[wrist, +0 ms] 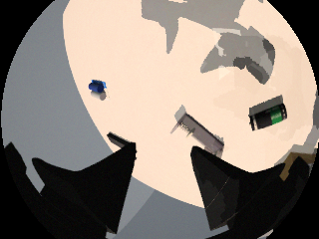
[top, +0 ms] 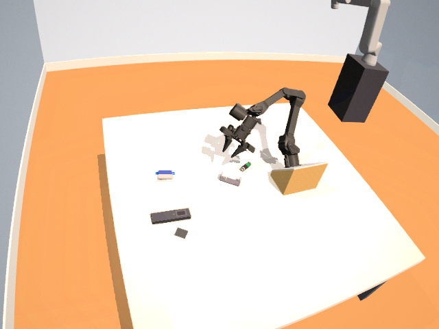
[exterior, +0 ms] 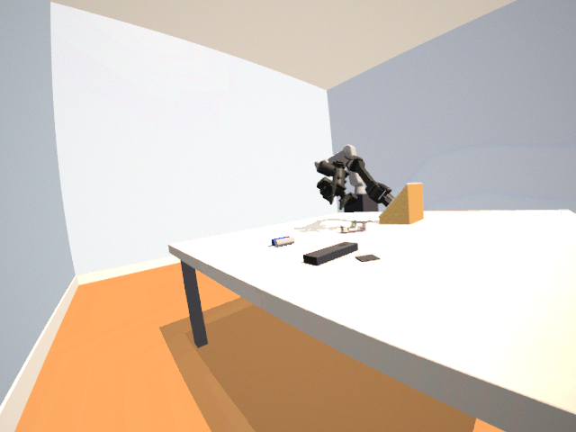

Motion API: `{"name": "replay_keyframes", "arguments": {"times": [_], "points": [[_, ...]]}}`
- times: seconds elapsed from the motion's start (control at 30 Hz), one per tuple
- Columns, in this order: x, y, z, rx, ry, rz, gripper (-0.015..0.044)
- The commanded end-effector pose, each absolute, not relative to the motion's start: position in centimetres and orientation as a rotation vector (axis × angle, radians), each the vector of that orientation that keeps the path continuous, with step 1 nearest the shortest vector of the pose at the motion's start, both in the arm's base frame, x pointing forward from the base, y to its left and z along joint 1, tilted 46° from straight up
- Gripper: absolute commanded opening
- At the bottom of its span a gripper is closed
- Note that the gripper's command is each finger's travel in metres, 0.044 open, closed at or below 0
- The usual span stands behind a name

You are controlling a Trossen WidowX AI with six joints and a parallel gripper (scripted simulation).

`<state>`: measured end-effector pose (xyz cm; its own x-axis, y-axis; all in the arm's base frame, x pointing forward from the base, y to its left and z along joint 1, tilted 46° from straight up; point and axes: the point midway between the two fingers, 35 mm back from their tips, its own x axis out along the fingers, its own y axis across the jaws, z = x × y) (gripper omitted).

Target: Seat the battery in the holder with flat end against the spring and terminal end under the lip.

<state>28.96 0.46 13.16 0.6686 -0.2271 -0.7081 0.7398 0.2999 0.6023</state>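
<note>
Currently, the green-and-black battery (top: pixel 245 166) (wrist: pixel 268 117) lies on its side on the worktop (top: pixel 226 247) (exterior: pixel 442 288) (wrist: pixel 150 100), near the holder (top: pixel 229 179) (exterior: pixel 353 228) (wrist: pixel 201 133), its long axis slanting across the holder's. The end effector (top: pixel 227 154) (exterior: pixel 337 204) (wrist: pixel 163 149) hangs above, fingers apart, holding nothing.

Wht. table (top: pixel 247 229) (exterior: pixel 442 279) (wrist: pixel 150 100), top view. We take the batt. holder (top: pixel 229 180) (exterior: pixel 355 230) (wrist: pixel 201 133) as ref. Green/blk. batt. (top: pixel 245 166) (wrist: pixel 268 117) on its side, near holder, upper R, not in it. Blue/wht. cyl. item (top: pixel 164 175) (exterior: pixel 283 241) (wrist: pixel 97 87) well L. Blk. remote-like bar (top: pixel 170 216) (exterior: pixel 330 253) (wrist: pixel 120 140) lower L; sm. dk. flat square (top: pixel 181 232) (exterior: pixel 367 257) farther down, also L. We see tan wedge (top: pixel 304 179) (exterior: pixel 409 204) (wrist: pixel 298 160) upright, R of holder.
</note>
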Motion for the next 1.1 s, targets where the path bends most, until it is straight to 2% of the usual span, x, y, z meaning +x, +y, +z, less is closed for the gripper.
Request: {"name": "replay_keyframes", "arguments": {"times": [0.0,0.43,1.07], "points": [[23.6,-1.4,8.7,1.289,0.333,-1.327,0.0235],[20.4,-2.8,8.8,1.378,-0.094,-1.57,0.0235],[20.4,-2.8,8.8,1.379,-0.098,-1.571,0.0235]]}}
